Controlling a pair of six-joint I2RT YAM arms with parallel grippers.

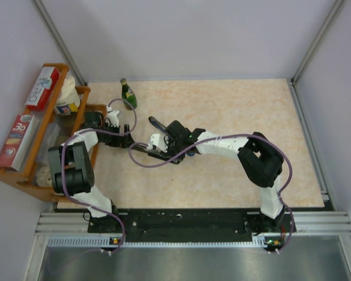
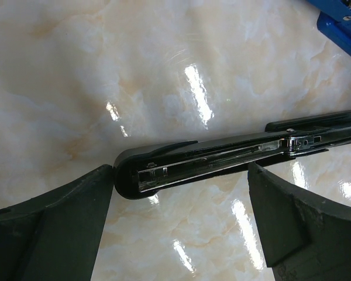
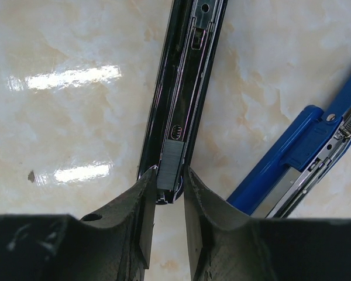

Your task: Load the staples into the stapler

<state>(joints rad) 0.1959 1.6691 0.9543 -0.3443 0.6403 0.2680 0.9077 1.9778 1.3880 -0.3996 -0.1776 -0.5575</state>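
A black stapler (image 2: 199, 161) lies opened flat on the marble table, its metal magazine facing up; from above it shows as a dark bar (image 1: 141, 147) between the two grippers. A grey strip of staples (image 3: 171, 167) sits in the near end of the magazine (image 3: 184, 88). My right gripper (image 3: 171, 175) is narrowed onto that strip, a fingertip (image 3: 146, 181) against each side. My left gripper (image 2: 180, 175) is wide open, and the stapler's rounded end lies across the gap between its fingers (image 2: 70, 222), next to the left one. The staple box is out of view.
A blue stapler (image 3: 292, 158) lies open just right of the black one, its corner also showing in the left wrist view (image 2: 339, 23). A green bottle (image 1: 127, 93) stands at the back left. A wooden rack (image 1: 29, 170) with boxes sits along the left edge.
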